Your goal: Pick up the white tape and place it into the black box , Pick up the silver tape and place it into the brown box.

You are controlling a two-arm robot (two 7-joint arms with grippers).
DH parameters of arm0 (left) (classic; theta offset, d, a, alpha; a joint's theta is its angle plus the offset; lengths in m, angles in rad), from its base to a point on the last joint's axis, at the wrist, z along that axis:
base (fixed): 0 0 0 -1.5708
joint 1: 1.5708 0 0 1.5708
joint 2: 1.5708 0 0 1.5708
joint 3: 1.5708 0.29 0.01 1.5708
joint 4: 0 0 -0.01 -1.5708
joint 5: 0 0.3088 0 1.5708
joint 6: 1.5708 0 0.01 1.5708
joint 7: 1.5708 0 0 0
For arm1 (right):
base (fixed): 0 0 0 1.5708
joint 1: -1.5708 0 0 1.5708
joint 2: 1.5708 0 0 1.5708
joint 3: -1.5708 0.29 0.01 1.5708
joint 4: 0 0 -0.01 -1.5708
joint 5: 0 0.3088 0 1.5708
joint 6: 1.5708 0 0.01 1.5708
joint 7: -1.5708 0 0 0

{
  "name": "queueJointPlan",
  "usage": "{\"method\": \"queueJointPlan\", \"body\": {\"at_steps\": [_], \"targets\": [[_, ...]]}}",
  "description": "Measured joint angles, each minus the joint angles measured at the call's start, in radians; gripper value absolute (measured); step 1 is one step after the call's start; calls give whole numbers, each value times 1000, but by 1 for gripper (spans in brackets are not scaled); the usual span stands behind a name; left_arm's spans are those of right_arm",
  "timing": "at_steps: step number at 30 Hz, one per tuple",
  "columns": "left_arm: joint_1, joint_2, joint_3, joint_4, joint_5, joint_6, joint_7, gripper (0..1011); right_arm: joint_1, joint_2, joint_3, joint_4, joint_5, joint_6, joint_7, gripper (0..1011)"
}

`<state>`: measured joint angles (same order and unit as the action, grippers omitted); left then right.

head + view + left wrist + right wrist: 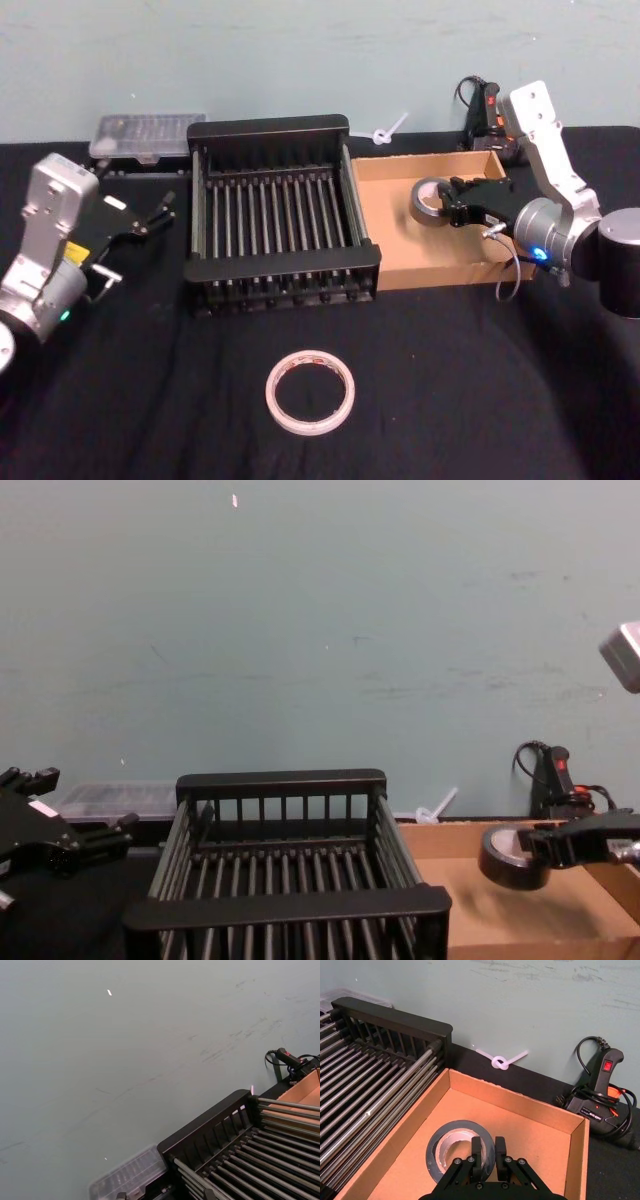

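Biggest thing on the table is the black box [280, 220], a slatted crate sitting mid-table with nothing in it. Right up against its right side is the brown box [440, 235], a shallow cardboard tray.

The right gripper [452, 203] is over that tray with its fingers pinched narrow on the wall of the silver tape [430, 200]. From the chest view the roll [512, 857] hangs above the cardboard floor, not resting on it, so I'd say we're at the drop-off part of the silver tape step. Next move looks simple: lower a bit or just let go, then pull the arm back without catching the tray wall.

The left gripper [150, 215] is parked off to the left of the crate, fingers apart and holding nothing.

The white tape [310, 392] lies flat on the black cloth in front of the crate, well apart from both arms. That half of the job isn't started; something has to come down on that thin ring and carry it into the crate.

As for writing, there's red print on the inside of the white ring but I can't read it, and no brand is legible anywhere.
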<state>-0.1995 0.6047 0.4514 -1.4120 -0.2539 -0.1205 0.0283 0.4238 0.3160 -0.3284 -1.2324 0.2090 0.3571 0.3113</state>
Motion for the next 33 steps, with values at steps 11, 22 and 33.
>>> {"method": "queueJointPlan", "body": {"at_steps": [11, 22, 33], "targets": [[0, 0, 0, 0, 0, 0, 0, 1001, -3, 1, 2, -4, 4, -1, 0, 312], [0, 0, 0, 0, 0, 0, 0, 1001, -3, 2, 2, -5, 5, -1, 0, 686], [0, 0, 0, 0, 0, 0, 0, 1002, -4, 3, 2, -6, 6, -2, 0, 984]]}}
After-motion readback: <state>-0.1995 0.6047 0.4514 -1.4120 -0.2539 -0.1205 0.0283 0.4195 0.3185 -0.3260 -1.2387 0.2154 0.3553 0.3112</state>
